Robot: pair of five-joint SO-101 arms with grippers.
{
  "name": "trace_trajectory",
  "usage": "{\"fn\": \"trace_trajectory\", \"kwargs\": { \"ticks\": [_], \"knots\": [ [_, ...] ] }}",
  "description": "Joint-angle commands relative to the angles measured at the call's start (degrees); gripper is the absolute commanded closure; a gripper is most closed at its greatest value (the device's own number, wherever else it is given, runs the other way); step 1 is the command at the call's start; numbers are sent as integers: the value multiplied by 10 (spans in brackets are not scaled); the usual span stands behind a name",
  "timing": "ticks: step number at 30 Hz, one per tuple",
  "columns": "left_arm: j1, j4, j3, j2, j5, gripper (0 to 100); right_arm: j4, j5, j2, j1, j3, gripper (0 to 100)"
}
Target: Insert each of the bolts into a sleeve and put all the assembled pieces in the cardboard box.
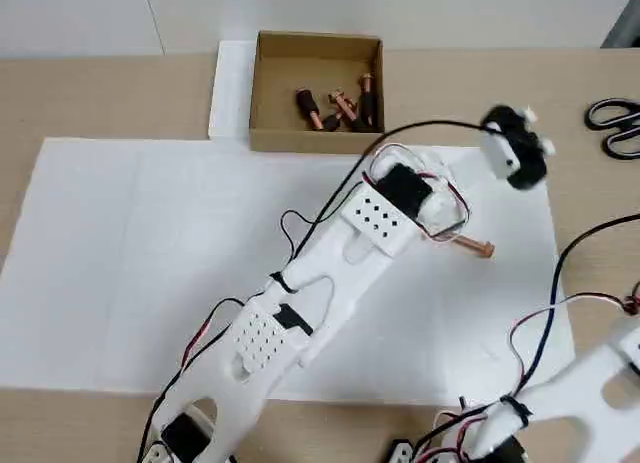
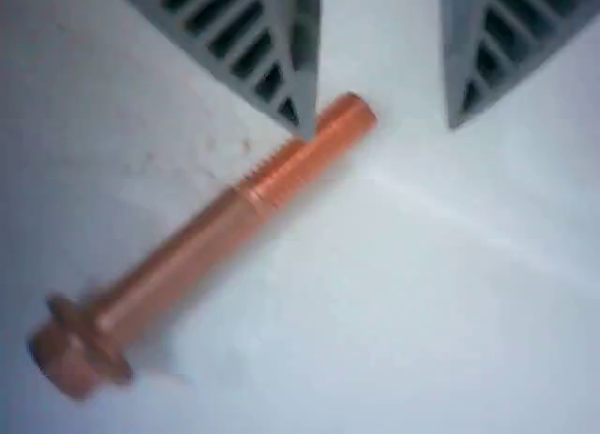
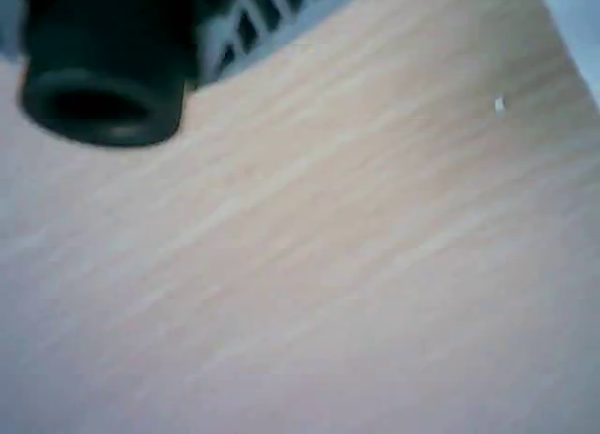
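Several assembled pieces [image 1: 338, 107] are noted lying in the cardboard box [image 1: 262, 93]; these are taken as done. One copper bolt [image 2: 206, 237] is left bare on the white sheet [image 1: 150, 263], well apart from the box. The left gripper [image 2: 375, 123] is held spread over its threaded end, with nothing gripped. A black sleeve [image 3: 101, 82] appears pinched in the right gripper [image 3: 187, 36] above the wooden table [image 3: 356, 265]. Insertion and boxing of this pair are judged outstanding.

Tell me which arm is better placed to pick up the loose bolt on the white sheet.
Left. The left gripper hangs with jaws open at either side of the bolt's threaded end. The right gripper holds a black sleeve over the bare table.
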Motion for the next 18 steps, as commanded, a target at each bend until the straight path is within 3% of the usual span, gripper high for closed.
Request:
{"fn": "trace_trajectory", "kwargs": {
  "ticks": [1, 4, 13, 18],
  "knots": [
    [25, 37, -26, -8, -55, 910, 14, 7, -6, -9, -36, 996],
    [45, 85, -23, -4, -94, 910, 29, 8, -7, -9, -38, 996],
    [62, 66, -25, 79, -98, 910, 51, 8, -7, -43, -37, 996],
    [41, 55, -106, 69, -11, 910, 58, 4, -7, -86, -36, 996]
  ]
}}
